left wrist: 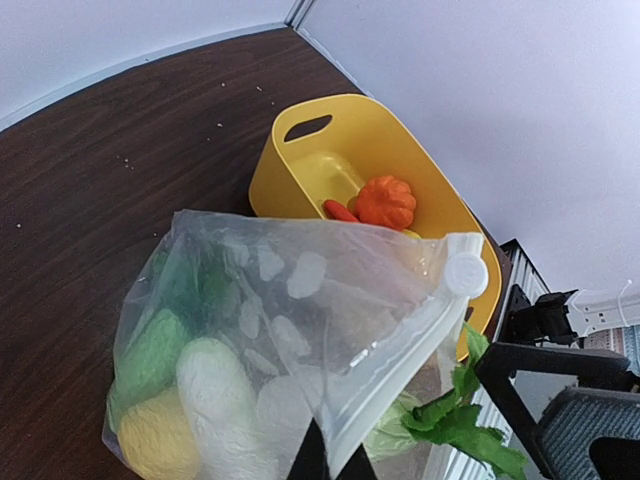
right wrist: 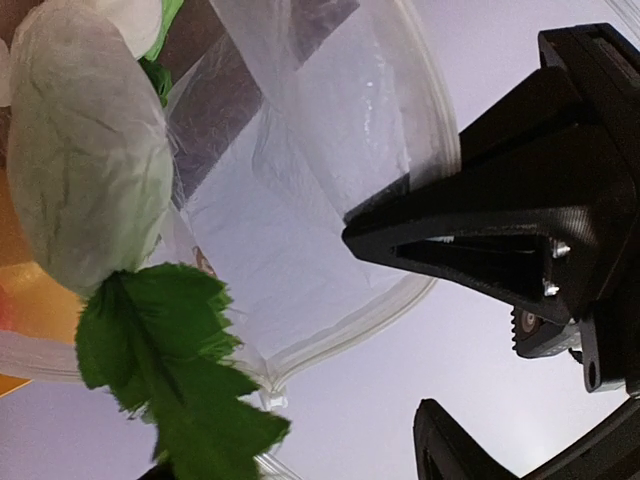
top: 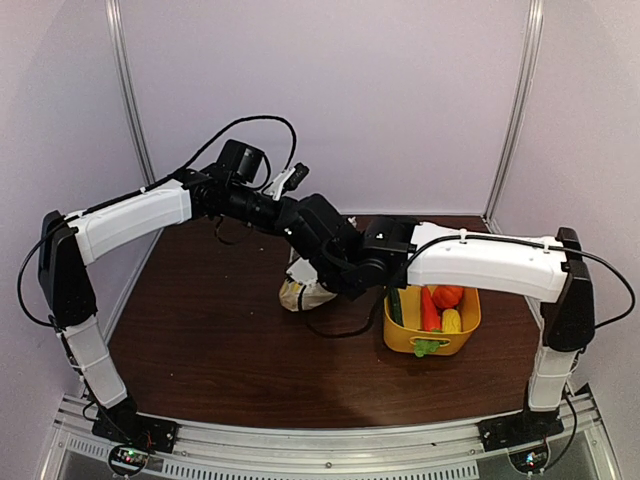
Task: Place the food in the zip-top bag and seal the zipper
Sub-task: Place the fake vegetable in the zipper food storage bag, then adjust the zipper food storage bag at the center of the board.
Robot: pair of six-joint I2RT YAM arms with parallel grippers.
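Observation:
My left gripper (left wrist: 335, 462) is shut on the zipper strip of the zip-top bag (left wrist: 300, 300) and holds it up above the table; the bag also shows in the top view (top: 298, 292). The white slider (left wrist: 465, 272) sits at the far end of the zipper. Green (left wrist: 150, 350), white (left wrist: 215, 390) and yellow (left wrist: 150, 440) food lies inside the bag. A white vegetable (right wrist: 85, 150) with green leaves (right wrist: 170, 370) is at the bag's mouth; I cannot tell if it is inside. My right gripper (right wrist: 320, 450) is right beside it, jaws apart.
The yellow basket (top: 470, 335) stands on the table right of the bag. It holds an orange pumpkin (top: 447, 295), a red piece (top: 429, 310), yellow corn (top: 451, 320) and green pieces (top: 395, 305). Both arms cross above the table's middle. Walls close the back and sides.

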